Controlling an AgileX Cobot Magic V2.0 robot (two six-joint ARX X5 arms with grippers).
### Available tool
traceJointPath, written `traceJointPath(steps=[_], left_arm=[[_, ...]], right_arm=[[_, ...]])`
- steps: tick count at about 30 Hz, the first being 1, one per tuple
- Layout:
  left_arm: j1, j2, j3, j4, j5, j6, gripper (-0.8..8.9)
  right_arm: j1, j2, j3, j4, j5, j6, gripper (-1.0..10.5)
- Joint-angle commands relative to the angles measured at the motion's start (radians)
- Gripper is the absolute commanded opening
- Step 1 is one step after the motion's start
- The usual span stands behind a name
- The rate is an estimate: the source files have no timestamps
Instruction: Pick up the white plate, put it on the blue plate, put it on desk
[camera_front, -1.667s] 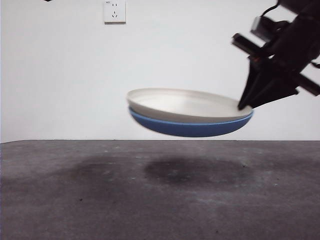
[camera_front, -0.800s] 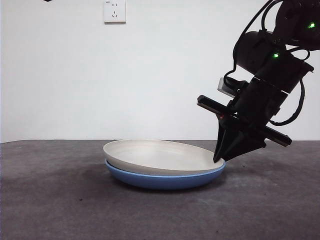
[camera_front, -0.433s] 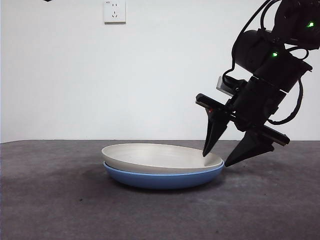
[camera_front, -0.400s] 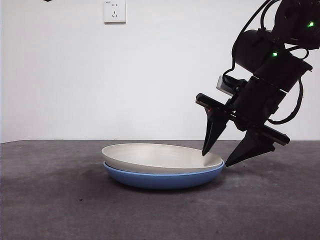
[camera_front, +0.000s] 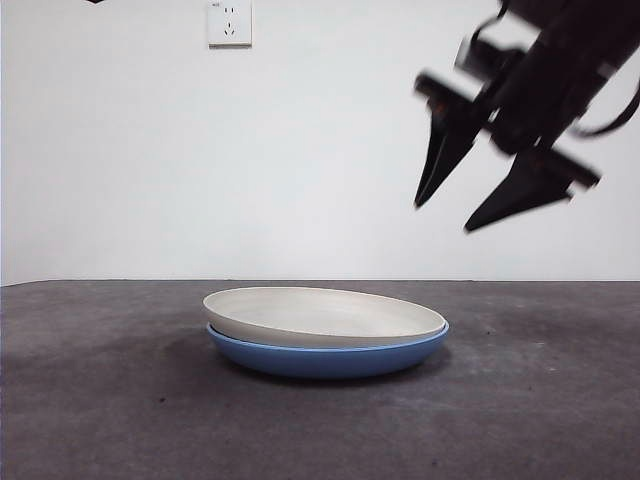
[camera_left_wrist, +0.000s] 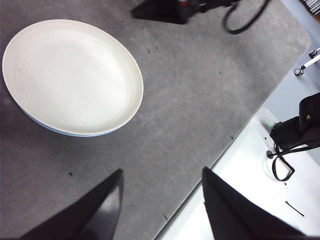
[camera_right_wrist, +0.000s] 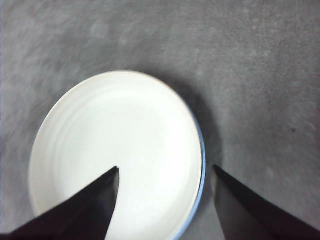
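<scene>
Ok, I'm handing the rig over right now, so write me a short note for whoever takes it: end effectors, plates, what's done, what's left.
Right end effector: open, empty, in the air above the plates' rim.
Left end effector: open, empty, off to the side over the desk's edge.
The white plate sits nested in the blue plate, and the stack rests flat on the desk; nothing touches it.
Done: stacking and setting down.
Left: apparently nothing with the plates; just clear the right arm away.
</scene>
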Motion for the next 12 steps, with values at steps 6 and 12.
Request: traceJointPath(steps=[6,12], left_arm=[[-0.005,0.007,0.011,0.005,0.005,0.013,2.49],[-0.005,0.007,0.011,0.005,0.005,0.013,2.49]], right_arm=[[0.028,-0.245,0.018,-0.237,-0.061,-0.167,2.9],[0.052,-0.404,0.018,-0.426,-0.09,-0.226,2.9]])
